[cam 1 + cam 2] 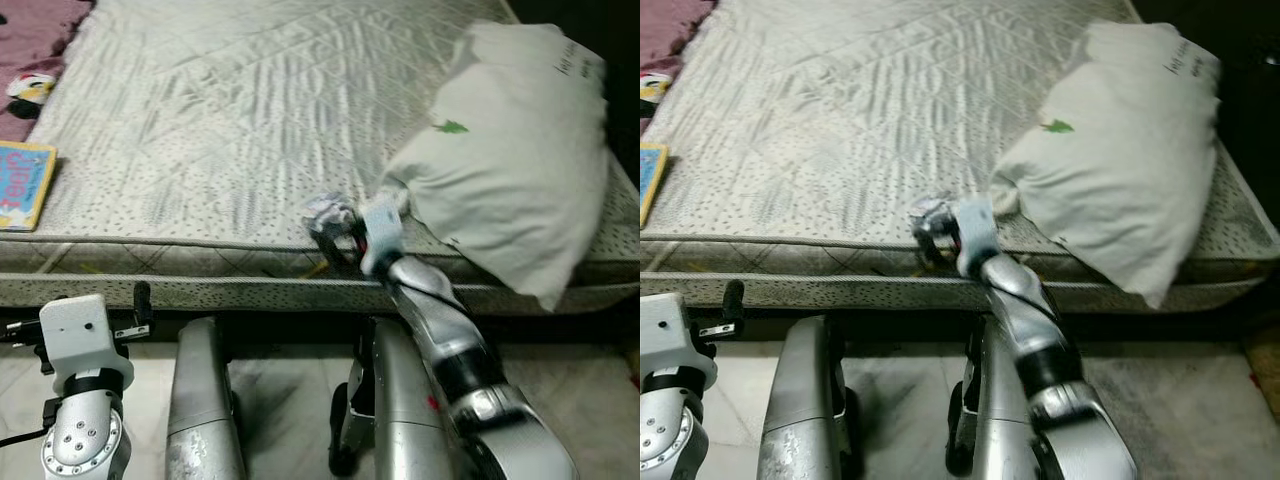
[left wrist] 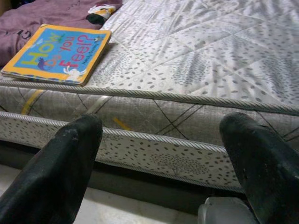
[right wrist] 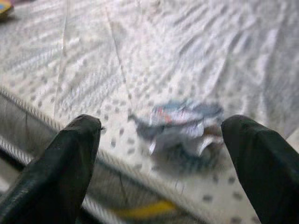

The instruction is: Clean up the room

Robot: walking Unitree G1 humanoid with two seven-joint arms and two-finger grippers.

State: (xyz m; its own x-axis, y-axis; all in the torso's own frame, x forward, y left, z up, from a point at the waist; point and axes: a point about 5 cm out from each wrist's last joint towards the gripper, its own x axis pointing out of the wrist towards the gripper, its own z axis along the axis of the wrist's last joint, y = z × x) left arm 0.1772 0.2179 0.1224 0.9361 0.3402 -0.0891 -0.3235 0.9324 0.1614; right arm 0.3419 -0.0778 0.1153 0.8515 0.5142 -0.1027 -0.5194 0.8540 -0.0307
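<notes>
**Right pincer spread at the wrapper on the bed edge**

While your right pincer [image 3: 159,154] reaches over the near edge of the mattress [image 1: 230,110], its two black fingers [image 3: 70,158] stand spread wide with nothing between them, and the crumpled wrapper [image 3: 184,123] lies on the quilted cover just beyond them, close to the piped edge. From the head views you see that wrapper [image 1: 325,210] only as a small pale scrap at the tip of the arm; the right wrist view gives you its creases and its blue and red print, though blurred.

Just to the right of the wrapper a big white pillow [image 1: 510,150] slumps over the bed's right corner, its knotted end near your wrist. Well apart, at the left edge of the mattress, lies a blue and yellow children's book [image 2: 58,53], and beyond it a small black, white and yellow thing [image 2: 100,11] rests on a purple blanket [image 2: 32,23].

Your left pincer [image 2: 159,168] sits low in front of the mattress side, fingers spread, holding nothing. The left wrist view lets you read part of the book's cover; the head views show only its corner.
</notes>
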